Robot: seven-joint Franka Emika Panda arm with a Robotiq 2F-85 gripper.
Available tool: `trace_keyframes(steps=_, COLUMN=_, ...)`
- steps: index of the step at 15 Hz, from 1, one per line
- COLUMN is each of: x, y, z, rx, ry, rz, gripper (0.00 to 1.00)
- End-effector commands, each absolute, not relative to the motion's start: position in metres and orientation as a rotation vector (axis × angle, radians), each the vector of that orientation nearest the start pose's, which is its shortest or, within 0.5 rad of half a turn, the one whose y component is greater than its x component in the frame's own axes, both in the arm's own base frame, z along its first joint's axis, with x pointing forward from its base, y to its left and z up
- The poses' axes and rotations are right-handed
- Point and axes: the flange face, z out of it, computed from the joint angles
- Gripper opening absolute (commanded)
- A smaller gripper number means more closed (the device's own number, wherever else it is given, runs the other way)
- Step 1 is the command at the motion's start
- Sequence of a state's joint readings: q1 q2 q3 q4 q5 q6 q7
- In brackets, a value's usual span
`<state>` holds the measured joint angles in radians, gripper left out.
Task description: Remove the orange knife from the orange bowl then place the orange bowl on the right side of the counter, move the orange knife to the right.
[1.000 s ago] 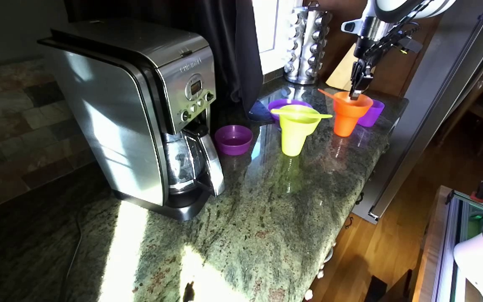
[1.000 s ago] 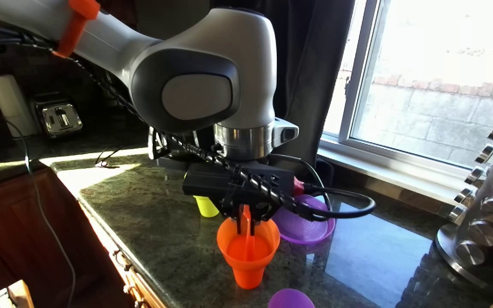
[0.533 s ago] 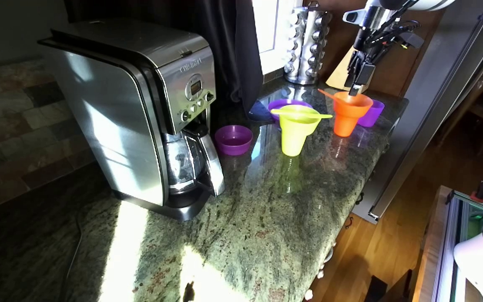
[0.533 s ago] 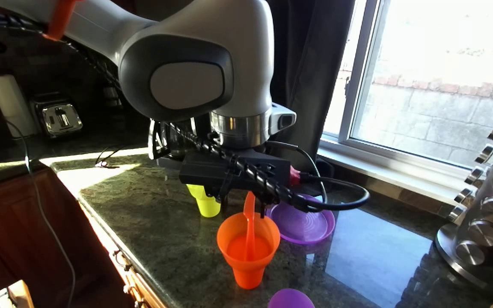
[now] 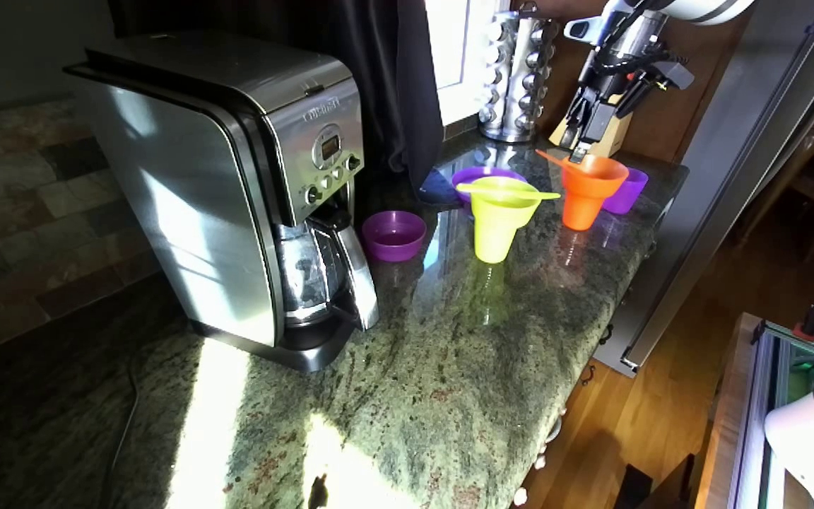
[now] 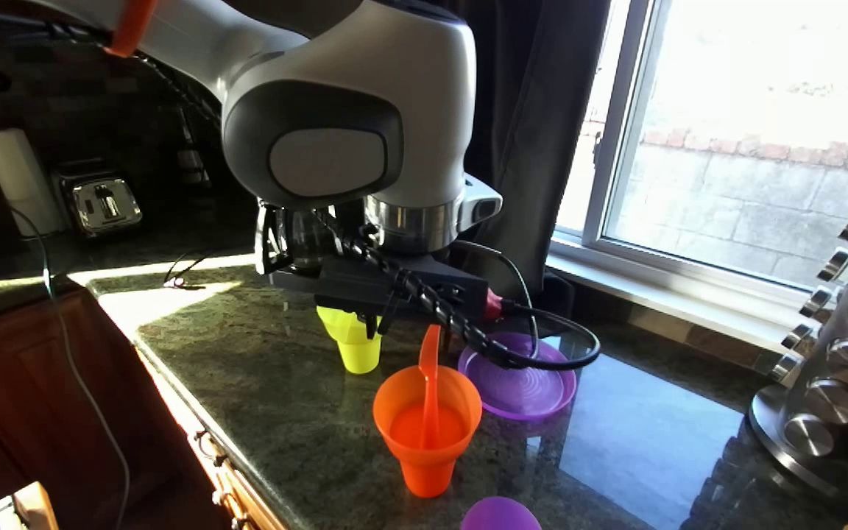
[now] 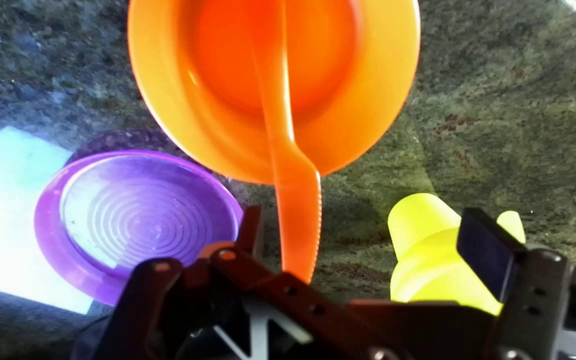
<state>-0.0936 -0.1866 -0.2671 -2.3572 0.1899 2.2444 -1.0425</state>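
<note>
The orange bowl (image 6: pixel 428 467), tall and cup-shaped, stands upright on the counter (image 5: pixel 442 396) in both exterior views. The orange knife (image 6: pixel 430 368) leans in it, handle end down inside and serrated blade sticking out past the rim. My gripper (image 5: pixel 576 145) hangs above the bowl's rim, open and holding nothing. In the wrist view the blade of the knife passes between the spread fingers of the gripper (image 7: pixel 368 240), closer to the left finger, with a gap on both sides; its tip is hidden behind the gripper's linkage.
A yellow bowl (image 5: pixel 495 230) with a yellow utensil across its rim stands nearby. Around it are a purple plate (image 6: pixel 520 386), a purple bowl (image 5: pixel 394 237) and a purple cup (image 5: pixel 629 191). The coffee maker (image 5: pixel 188 184) and a spice rack (image 5: pixel 520 78) line the back.
The gripper, earlier narrow around the knife with its fingers down in the bowl, has opened, risen and shifted slightly towards the yellow bowl. Bowl and knife look unmoved.
</note>
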Motion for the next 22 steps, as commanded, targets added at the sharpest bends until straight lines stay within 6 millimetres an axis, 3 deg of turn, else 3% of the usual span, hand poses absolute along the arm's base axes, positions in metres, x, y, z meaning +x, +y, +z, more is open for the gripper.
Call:
trace_keyframes(steps=1, x=0.463, y=-0.167, z=0.399, rx=-2.882, ry=-0.852, rz=-0.329, gripper=1.00)
trace_keyframes(steps=7, x=0.471, y=-0.166, z=0.391, rx=-2.883, ry=-0.850, rz=-0.368, gripper=0.97)
trace_keyframes(steps=8, x=0.472, y=-0.166, z=0.390, rx=-2.885, ry=-0.852, rz=-0.368, gripper=0.89)
trace_keyframes(steps=9, x=0.473, y=-0.166, z=0.389, rx=-2.888, ry=-0.852, rz=-0.370, gripper=0.73)
trace_keyframes(steps=10, x=0.473, y=-0.165, z=0.388, rx=-2.889, ry=-0.854, rz=-0.371, gripper=0.70)
trace_keyframes(steps=18, x=0.478, y=-0.167, z=0.390, rx=-2.893, ry=-0.847, rz=-0.380, gripper=0.08)
trace_keyframes(steps=19, x=0.478, y=-0.168, z=0.390, rx=-2.894, ry=-0.846, rz=-0.382, gripper=0.02)
trace_keyframes(steps=22, x=0.479, y=-0.170, z=0.392, rx=-2.901, ry=-0.839, rz=-0.385, gripper=0.06)
